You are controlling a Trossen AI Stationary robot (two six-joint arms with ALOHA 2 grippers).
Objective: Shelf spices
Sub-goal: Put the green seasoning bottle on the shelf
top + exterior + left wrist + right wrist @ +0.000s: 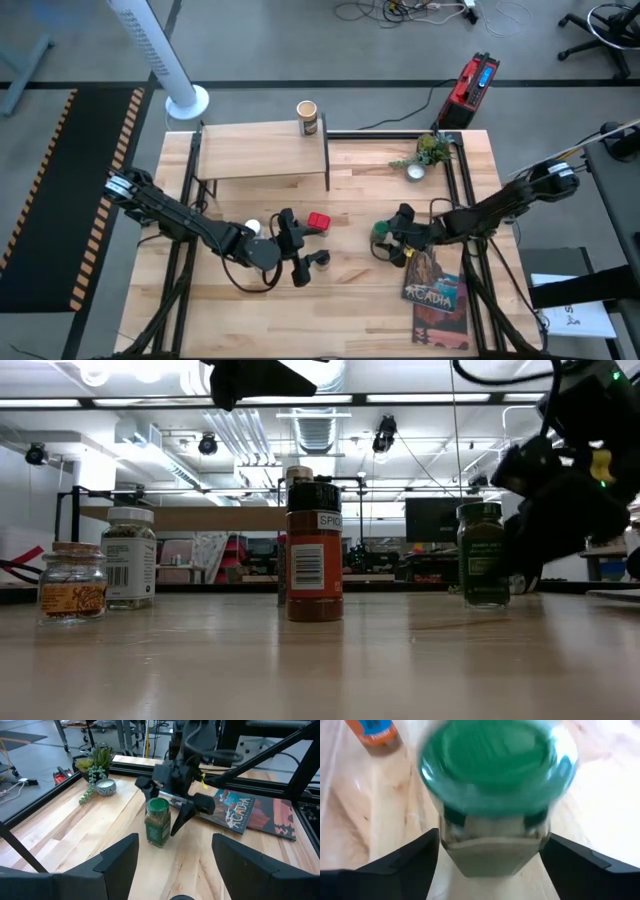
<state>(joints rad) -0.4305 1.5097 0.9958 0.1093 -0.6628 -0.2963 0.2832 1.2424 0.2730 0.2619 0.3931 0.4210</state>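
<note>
Straddling the green-lidded glass jar (495, 790), the right pincer (384, 238) has its two dark fingers spread to either side of the jar, and whether they press its glass cannot be told; in the left wrist view that jar (158, 821) stands upright on the pale wooden worktop (350, 300) with the right pincer (176, 810) spread about its far side. Just beside this arm lies the flat "Acadia" book (436, 287), and farther toward the back edge sits the small green plant in a yellow-green pot (428, 155). Left of the jar, near the middle of the worktop, the left pincer (297, 248) is held with its fingers wide apart and nothing between them. Close by it are the red square tin (318, 221) on the shelf side, the dark-capped brown jar (321, 260) on the near side, and the white-capped clear jar (254, 228) next to the left arm's wrist. From the low view the dark-capped brown jar (314, 550) stands upright in the centre, the white-capped clear jar (130, 558) well to one side, and the green-lidded jar (484, 555) to the other. Behind these, the small raised shelf with a light wood top and thin black legs (262, 155) carries the tan cylindrical canister (308, 117) upright at its back right corner.
</note>
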